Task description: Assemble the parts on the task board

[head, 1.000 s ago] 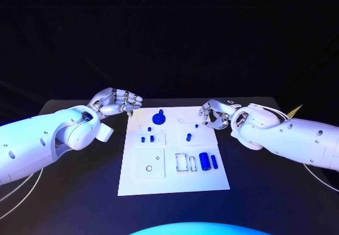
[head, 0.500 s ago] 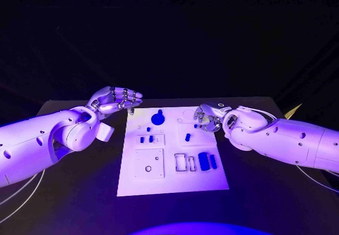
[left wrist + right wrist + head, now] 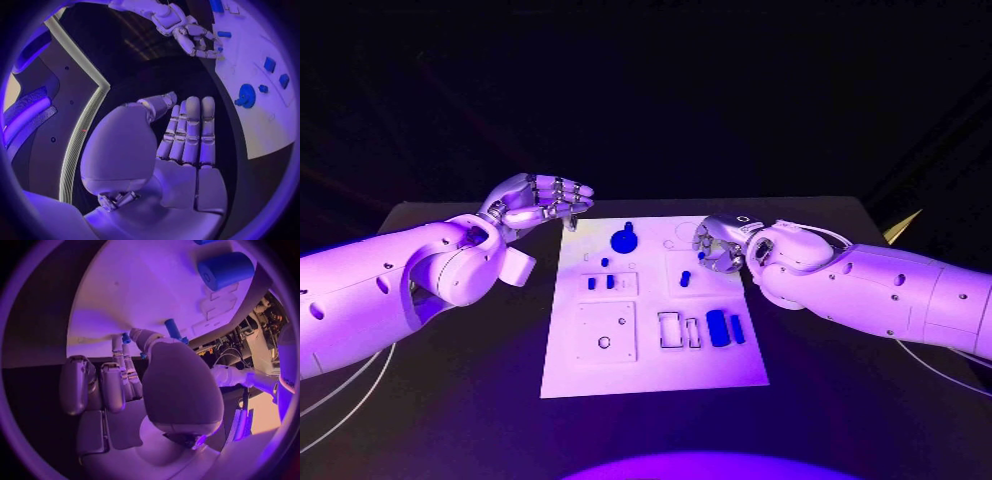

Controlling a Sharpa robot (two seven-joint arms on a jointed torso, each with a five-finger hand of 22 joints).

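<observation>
The white task board (image 3: pixel 653 365) lies in the middle of the black table. On it are a round blue knob (image 3: pixel 625 240), small blue pieces (image 3: pixel 600 284), a blue peg (image 3: pixel 685 278) and a thick blue cylinder (image 3: pixel 715 328). My left hand (image 3: pixel 540 201) is raised off the board's far left corner; its fingers (image 3: pixel 187 135) lie straight with nothing in them. My right hand (image 3: pixel 718 243) hangs over the board's far right part, fingers bent down toward it. The blue peg (image 3: pixel 172 330) stands just past its thumb (image 3: pixel 145 338). A speck of blue shows by the fingertips; whether anything is pinched I cannot tell.
A square inset with a small hole (image 3: pixel 606 330) and two white frames (image 3: pixel 679 332) sit on the board's near half. Bare black table (image 3: pixel 862 400) surrounds the board. The left wrist view shows the board (image 3: pixel 269 125), the knob (image 3: pixel 245 95) and my right hand (image 3: pixel 187 35).
My right hand has moved slightly left and down, still over the board's far right part. The left hand has stayed in place.
</observation>
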